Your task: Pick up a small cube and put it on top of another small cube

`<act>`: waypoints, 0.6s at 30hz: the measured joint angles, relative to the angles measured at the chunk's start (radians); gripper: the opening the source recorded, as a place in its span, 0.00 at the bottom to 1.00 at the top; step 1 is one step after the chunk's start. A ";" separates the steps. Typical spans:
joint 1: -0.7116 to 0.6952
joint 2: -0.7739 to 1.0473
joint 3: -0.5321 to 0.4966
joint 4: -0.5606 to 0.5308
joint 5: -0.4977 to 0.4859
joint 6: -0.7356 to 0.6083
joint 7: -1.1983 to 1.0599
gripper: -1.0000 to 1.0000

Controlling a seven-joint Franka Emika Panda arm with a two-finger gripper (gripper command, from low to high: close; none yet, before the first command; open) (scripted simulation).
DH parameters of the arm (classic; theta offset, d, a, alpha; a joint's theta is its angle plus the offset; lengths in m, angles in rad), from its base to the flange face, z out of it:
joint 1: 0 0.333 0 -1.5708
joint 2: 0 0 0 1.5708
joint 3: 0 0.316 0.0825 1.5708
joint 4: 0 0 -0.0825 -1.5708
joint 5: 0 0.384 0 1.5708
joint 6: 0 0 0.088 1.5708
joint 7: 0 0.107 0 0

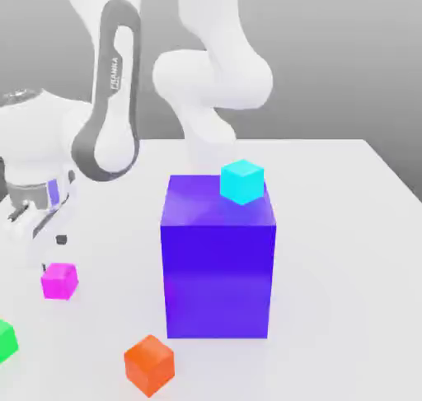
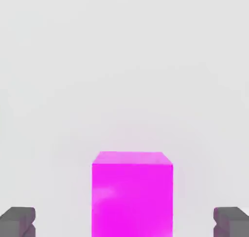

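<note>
The small magenta cube (image 1: 59,280) is sitting on the white table (image 1: 346,251) at the lower left of the exterior view, free of any grip. In the hand view the same magenta cube (image 2: 132,194) is lying between the two dark fingertips (image 2: 18,222), with clear table showing on either side of it, so nothing is touching it.

The gripper (image 1: 51,253) is hanging just above the magenta cube, pointing down, its jaws standing wide apart and holding nothing.

The green cube (image 1: 5,340) is resting at the far lower left edge of the exterior view, partly cut off by the frame, near the magenta cube but apart from it.

Further out, an orange cube (image 1: 149,364) is sitting at the bottom of the exterior view, right of the green cube and apart from both small cubes. Beside it, toward the centre of the frame, a big purple-blue block (image 1: 218,268) is standing upright on the table. A cyan cube (image 1: 242,181) is resting on the block's top, at its upper right corner.

The white arm (image 1: 210,70) is arching across the upper part of the frame, down to the hand at the left.
</note>
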 joint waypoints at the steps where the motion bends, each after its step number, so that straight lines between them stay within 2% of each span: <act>1: -0.015 0.020 0.020 0.005 0.025 0.015 -0.019 0.50; 7: -0.143 0.143 0.182 0.032 0.164 0.105 -0.123 0.50; 8: -0.159 0.158 0.202 0.035 0.181 0.116 -0.135 0.00; 14: -0.170 0.165 0.214 0.036 0.185 0.123 -0.138 0.00; 18: -0.102 0.108 0.133 0.025 0.131 0.081 -0.098 0.00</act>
